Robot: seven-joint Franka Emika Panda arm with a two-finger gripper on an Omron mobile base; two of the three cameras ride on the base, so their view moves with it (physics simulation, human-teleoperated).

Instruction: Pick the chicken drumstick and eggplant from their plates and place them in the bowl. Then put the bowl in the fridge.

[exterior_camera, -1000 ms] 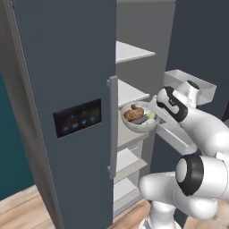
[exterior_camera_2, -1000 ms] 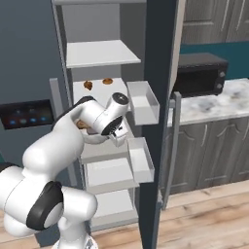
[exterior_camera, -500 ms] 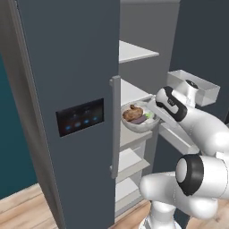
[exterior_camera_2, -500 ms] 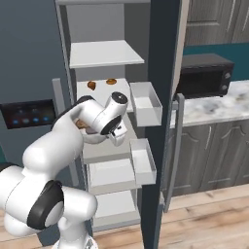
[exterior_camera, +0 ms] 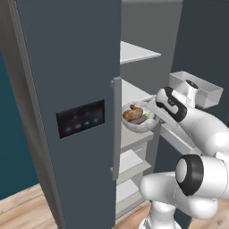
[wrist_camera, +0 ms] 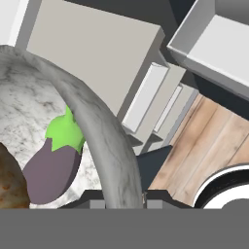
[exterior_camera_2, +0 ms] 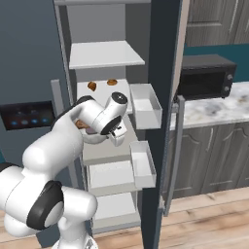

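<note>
My gripper is shut on the rim of the speckled pale bowl and holds it level at the front of the fridge's middle shelf. Inside the bowl lie the golden-brown chicken drumstick and the purple eggplant with its green end. In the hand view the bowl's rim runs down between my fingertips, the gripper clamped on it, with the eggplant and a bit of drumstick inside. From the right, my arm covers most of the bowl. The plates are out of view.
The fridge's right door stands open with white bins on its inside; the left door with the lit panel is closed. Two small brown items sit on an upper shelf. A black oven stands on the marble counter.
The views have shifted only slightly. The bowl stays in my grip in front of the middle shelf, perhaps a touch closer to it.
</note>
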